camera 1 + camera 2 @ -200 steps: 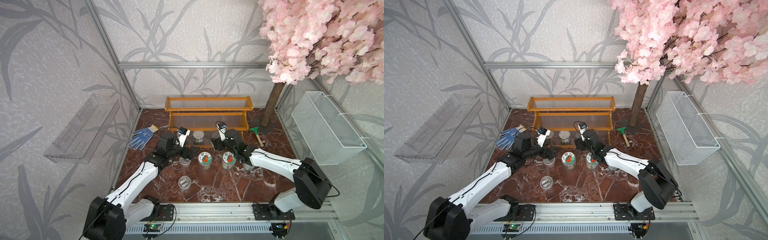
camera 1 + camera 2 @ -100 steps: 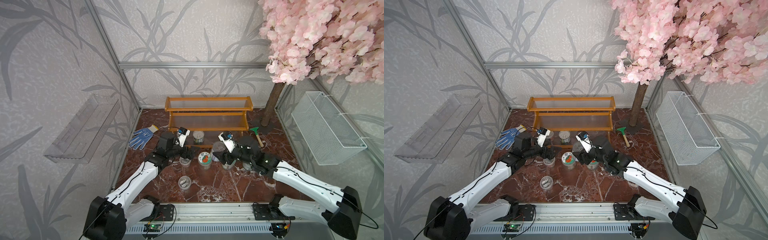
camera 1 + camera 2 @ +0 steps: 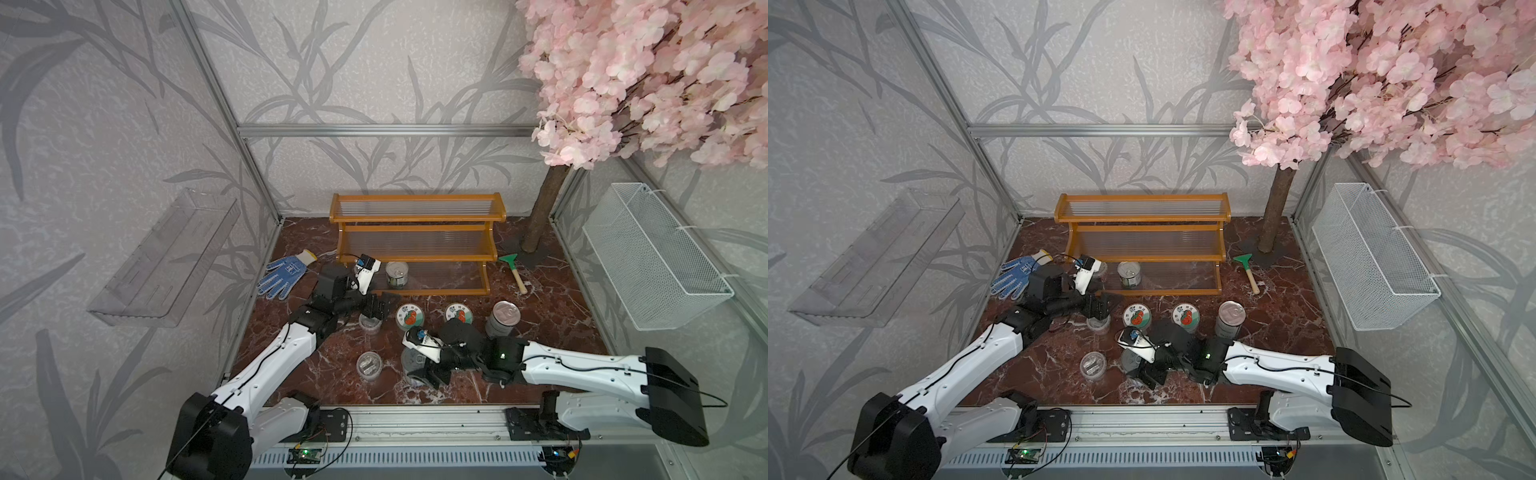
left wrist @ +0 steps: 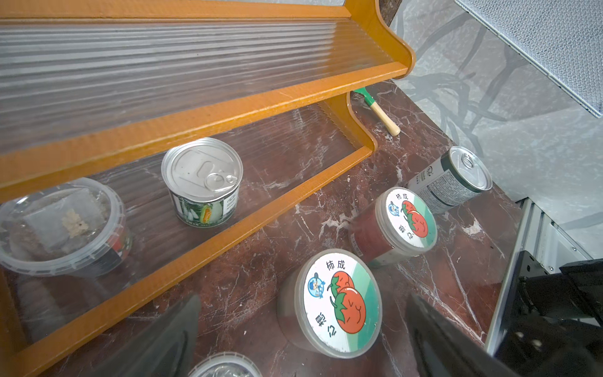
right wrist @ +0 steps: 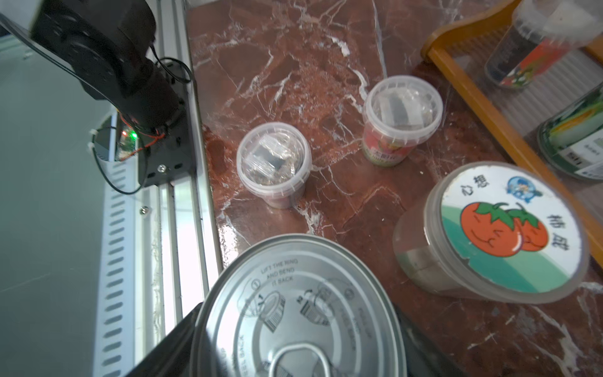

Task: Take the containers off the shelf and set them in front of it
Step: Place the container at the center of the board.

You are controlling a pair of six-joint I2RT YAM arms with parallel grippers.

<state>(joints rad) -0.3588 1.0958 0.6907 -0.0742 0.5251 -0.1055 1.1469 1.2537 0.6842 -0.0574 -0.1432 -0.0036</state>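
Marbled red-brown floor [image 3: 557, 332] now lies close under the short pull-tab tin [image 5: 293, 293], which your right gripper [image 5: 297, 351] clamps by its sides; whether the base already touches down cannot be told. A second ago that gripper was up at the shelf [image 3: 415, 227], at 12 o'clock. It has since swung back toward 6 o'clock, so the tin is off the rack and, by my reading, only needs releasing. The tin has a plain silver top, a ring-pull lid stamped with opening instructions, and looks rigid and smooth-walled. At its 9 o'clock stands a clear cup [image 3: 369, 365], at its 12 o'clock the two tomato-lidded jars [image 3: 409, 316], and toward 2 o'clock the taller tin [image 3: 503, 318], all on the floor in front of the rack. Your left gripper [image 3: 379, 309] has not moved: its jaws are spread wide above another clear cup [image 3: 369, 324] on the floor. Two containers remain on the bottom tier, a second short tin [image 3: 397, 274] and a lidded clear cup [image 4: 62, 228], so you look well past halfway.
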